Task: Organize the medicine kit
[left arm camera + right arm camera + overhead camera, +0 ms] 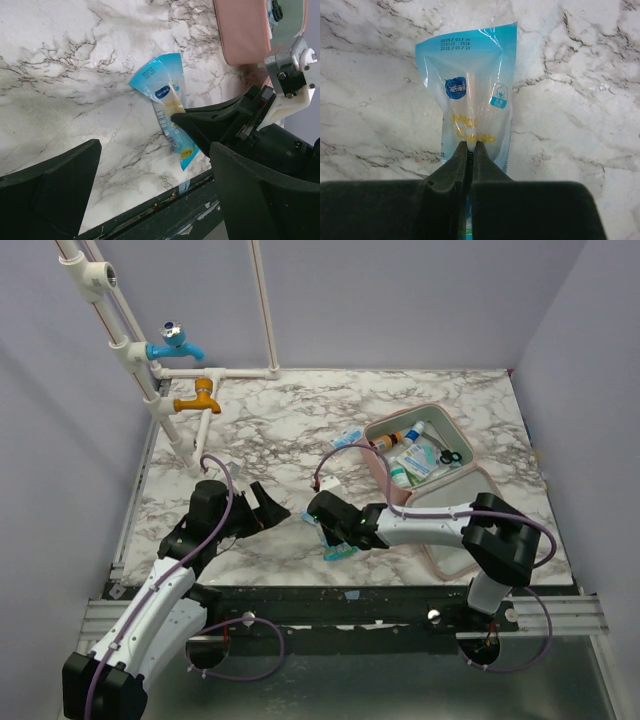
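The medicine kit is a pink soft case lying open at the right of the marble table, one half packed with small bottles and packets. My right arm crosses over its other half. A blue-white sachet lies flat near the table's front edge. My right gripper is shut on the sachet's middle, the two fingers pinching the plastic. My left gripper is open and empty, low over the table left of the sachet. The pink kit wall shows beyond.
A second blue sachet lies just left of the kit. White pipes with a blue tap and an orange tap stand at the back left. The table's dark front rail runs just below the sachet.
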`<state>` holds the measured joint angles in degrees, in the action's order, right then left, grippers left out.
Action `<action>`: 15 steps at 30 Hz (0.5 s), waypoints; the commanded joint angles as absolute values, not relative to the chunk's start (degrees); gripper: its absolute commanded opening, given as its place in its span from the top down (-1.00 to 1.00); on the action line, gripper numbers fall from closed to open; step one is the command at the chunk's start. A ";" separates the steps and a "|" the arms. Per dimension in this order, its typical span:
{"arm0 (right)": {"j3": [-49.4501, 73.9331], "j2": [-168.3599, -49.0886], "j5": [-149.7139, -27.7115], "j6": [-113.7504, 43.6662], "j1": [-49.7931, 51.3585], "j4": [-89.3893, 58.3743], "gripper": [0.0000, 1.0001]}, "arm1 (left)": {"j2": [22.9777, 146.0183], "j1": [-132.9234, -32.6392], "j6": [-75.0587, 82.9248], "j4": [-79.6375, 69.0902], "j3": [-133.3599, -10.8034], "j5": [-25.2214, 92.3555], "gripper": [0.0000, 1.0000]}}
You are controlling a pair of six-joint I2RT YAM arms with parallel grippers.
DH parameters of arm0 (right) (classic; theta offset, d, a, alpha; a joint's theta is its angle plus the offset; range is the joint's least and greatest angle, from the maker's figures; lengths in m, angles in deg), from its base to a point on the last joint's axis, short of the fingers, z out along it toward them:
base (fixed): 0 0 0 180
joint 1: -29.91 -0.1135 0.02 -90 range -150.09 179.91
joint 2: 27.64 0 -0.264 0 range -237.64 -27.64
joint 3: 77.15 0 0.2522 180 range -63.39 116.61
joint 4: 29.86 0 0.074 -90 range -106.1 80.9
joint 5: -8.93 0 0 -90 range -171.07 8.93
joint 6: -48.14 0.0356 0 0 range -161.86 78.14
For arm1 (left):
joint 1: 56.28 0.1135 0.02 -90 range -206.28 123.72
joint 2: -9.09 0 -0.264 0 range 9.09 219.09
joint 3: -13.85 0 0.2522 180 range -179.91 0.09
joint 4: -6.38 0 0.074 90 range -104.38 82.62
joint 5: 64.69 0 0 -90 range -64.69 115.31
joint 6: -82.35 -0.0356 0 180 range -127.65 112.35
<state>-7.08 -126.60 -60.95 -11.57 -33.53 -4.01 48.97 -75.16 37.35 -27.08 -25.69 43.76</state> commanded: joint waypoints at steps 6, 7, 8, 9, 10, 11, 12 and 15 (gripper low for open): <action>-5.43 -116.03 -52.65 -11.26 -34.20 2.40 0.99 | 48.94 -75.18 36.12 -28.66 -28.10 42.67 -0.87; -4.70 -115.29 -51.58 -12.39 -34.20 2.92 0.99 | 49.08 -75.22 36.12 -28.73 -28.26 42.71 -0.87; -4.09 -114.67 -49.88 -13.06 -34.10 3.63 0.99 | 49.17 -75.18 36.11 -28.75 -28.34 42.80 -0.87; -3.55 -114.18 -48.80 -14.38 -33.83 4.06 0.99 | 49.04 -75.18 36.05 -28.80 -28.37 42.86 -0.87; -3.01 -113.67 -47.84 -15.48 -33.46 4.63 0.99 | 49.04 -75.18 35.91 -28.82 -28.38 42.89 -0.87; -2.59 -113.23 -47.16 -16.32 -32.66 5.03 0.99 | 48.93 -75.18 35.86 -28.92 -28.32 42.90 -0.87; -2.34 -112.59 -46.75 -17.66 -31.79 5.10 0.99 | 48.87 -75.18 35.79 -29.01 -28.30 42.82 -0.87; -2.04 -111.16 -46.24 -22.25 -27.65 4.07 0.99 | 48.38 -75.18 35.85 -28.92 -27.76 42.73 -0.87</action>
<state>-3.30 -113.18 -51.27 -15.66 -32.00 2.44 49.08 -75.16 36.73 -28.17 -26.81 43.74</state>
